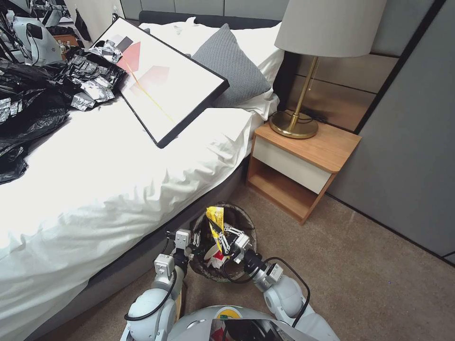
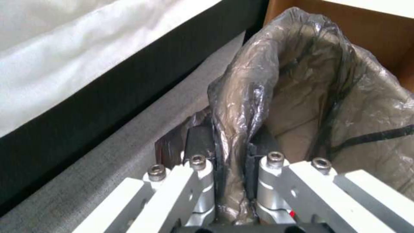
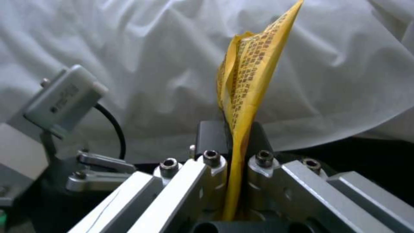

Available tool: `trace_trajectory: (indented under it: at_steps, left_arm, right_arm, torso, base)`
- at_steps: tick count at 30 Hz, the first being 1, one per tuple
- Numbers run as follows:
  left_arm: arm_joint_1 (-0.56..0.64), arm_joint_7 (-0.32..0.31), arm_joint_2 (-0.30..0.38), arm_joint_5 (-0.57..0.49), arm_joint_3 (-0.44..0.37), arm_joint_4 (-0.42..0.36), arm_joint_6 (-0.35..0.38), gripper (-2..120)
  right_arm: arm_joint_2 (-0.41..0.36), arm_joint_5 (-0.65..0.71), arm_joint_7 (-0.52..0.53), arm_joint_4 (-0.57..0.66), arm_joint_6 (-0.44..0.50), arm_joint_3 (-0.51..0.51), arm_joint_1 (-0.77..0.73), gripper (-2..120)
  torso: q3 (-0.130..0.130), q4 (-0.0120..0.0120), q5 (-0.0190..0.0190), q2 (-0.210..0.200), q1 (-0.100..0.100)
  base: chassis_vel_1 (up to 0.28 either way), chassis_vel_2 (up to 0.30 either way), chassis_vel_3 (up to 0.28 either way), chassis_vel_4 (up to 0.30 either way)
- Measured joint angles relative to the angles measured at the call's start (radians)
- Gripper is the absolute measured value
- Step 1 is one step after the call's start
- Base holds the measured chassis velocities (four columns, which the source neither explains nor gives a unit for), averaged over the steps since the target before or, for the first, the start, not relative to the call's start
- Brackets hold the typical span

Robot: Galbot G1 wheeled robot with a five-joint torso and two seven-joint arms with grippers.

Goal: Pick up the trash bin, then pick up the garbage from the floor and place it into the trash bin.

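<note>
Robot body: glossy white rounded arm shells; black cables looped at both wrists; left hand (image 1: pixel 195 238) and right hand (image 1: pixel 223 235) of silver metal links, hex-socket screws, black finger pads (image 3: pixel 211 136).

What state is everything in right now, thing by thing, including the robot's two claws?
Left gripper: shut on the trash bin's bag-lined rim.
Right gripper: shut on a yellow wrapper, above the bin.
Trash bin: upright beside the bed, litter inside.
Yellow wrapper: pinched, standing upright.
Framed picture: lying tilted on the bed.
</note>
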Motion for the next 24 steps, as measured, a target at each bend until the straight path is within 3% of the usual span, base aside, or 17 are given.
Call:
trace_trajectory:
  at_steps: [8,24]
  left_arm:
    - [0.008,-0.002,0.004,-0.014,0.003,-0.011,0.008,7]
    - [0.011,-0.002,0.008,-0.015,0.009,-0.021,0.013,7]
  right_arm:
    - [0.007,-0.012,0.018,-0.057,0.009,0.015,0.014,0]
    - [0.007,-0.031,0.019,-0.073,0.018,0.020,0.001,56]
  torso:
    - [0.000,0.0001,0.0000,0.000,0.000]
    - [0.000,0.0000,0.0000,0.000,0.000]
  base:
    - [0.000,0.000,0.000,0.000]
    - [0.000,0.000,0.000,0.000]
